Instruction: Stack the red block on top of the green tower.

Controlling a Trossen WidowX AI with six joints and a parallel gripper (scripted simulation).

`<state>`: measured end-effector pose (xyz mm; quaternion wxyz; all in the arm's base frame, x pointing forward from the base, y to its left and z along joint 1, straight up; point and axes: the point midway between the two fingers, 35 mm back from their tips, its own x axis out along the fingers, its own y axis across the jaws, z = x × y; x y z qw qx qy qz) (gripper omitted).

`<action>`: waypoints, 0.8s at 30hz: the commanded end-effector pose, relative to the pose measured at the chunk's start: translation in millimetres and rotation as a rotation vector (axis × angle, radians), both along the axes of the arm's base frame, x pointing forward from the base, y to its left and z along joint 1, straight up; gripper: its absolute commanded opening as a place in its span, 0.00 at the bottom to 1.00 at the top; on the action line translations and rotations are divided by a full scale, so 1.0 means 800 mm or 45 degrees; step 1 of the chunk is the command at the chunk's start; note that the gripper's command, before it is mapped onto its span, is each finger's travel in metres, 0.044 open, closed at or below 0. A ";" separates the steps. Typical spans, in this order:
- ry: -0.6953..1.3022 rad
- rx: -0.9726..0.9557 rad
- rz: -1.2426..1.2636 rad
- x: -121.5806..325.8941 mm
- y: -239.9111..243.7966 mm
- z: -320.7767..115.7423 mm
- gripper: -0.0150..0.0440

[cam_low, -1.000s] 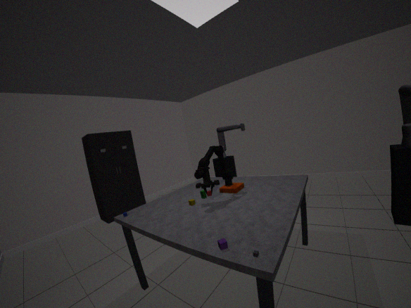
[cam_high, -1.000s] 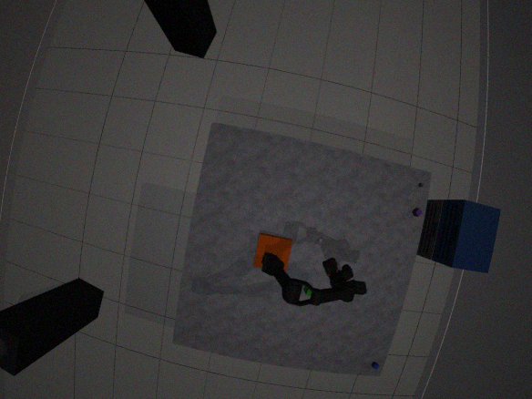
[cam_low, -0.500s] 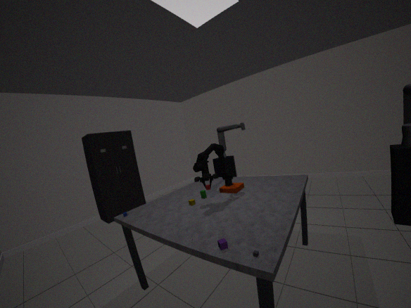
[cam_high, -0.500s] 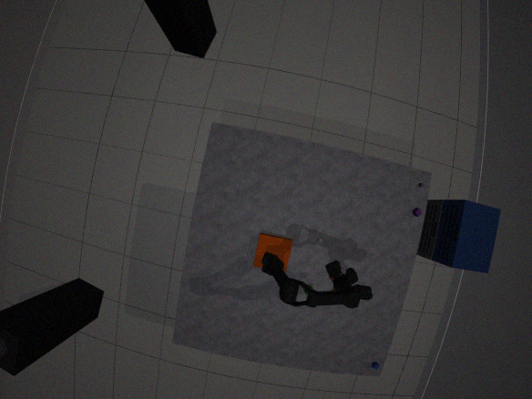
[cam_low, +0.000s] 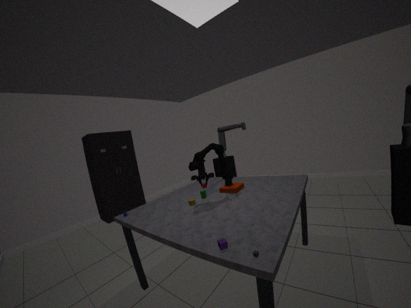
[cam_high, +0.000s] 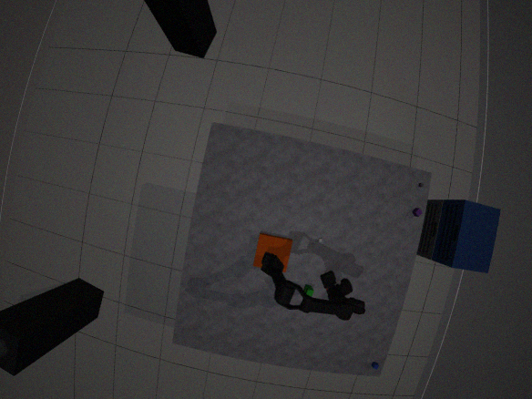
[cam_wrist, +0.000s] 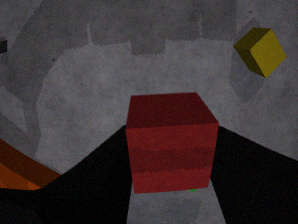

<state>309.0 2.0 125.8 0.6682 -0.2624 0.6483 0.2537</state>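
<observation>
The red block point(cam_low: 204, 185) point(cam_wrist: 172, 142) is held in the air between the two dark fingers of my gripper point(cam_low: 204, 186) point(cam_wrist: 166, 131), which is shut on it. The block looks level. The green tower point(cam_high: 309, 290) point(cam_low: 203, 194) stands upright on the table. In the exterior view the red block appears above it, with a gap between them. In the wrist view only a thin green sliver point(cam_wrist: 192, 190) shows at the red block's lower edge; the rest is hidden. Whether the block is centred over the tower I cannot tell. The top view does not show the red block.
A yellow block point(cam_low: 191, 202) point(cam_wrist: 268, 52) lies near the tower. The arm stands by an orange slab point(cam_high: 272, 244) point(cam_low: 232, 189) point(cam_wrist: 15, 172). A purple block point(cam_high: 417, 212) point(cam_low: 222, 244), a small grey block point(cam_high: 421, 185) point(cam_low: 255, 253) and a blue one point(cam_high: 374, 365) point(cam_low: 124, 214) lie near table edges.
</observation>
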 end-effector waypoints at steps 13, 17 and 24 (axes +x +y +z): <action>0.012 -0.008 -0.003 -0.043 -0.091 -0.003 0.25; 0.014 -0.010 0.011 -0.056 -0.111 -0.004 0.25; 0.015 -0.010 0.013 -0.057 -0.113 -0.020 0.25</action>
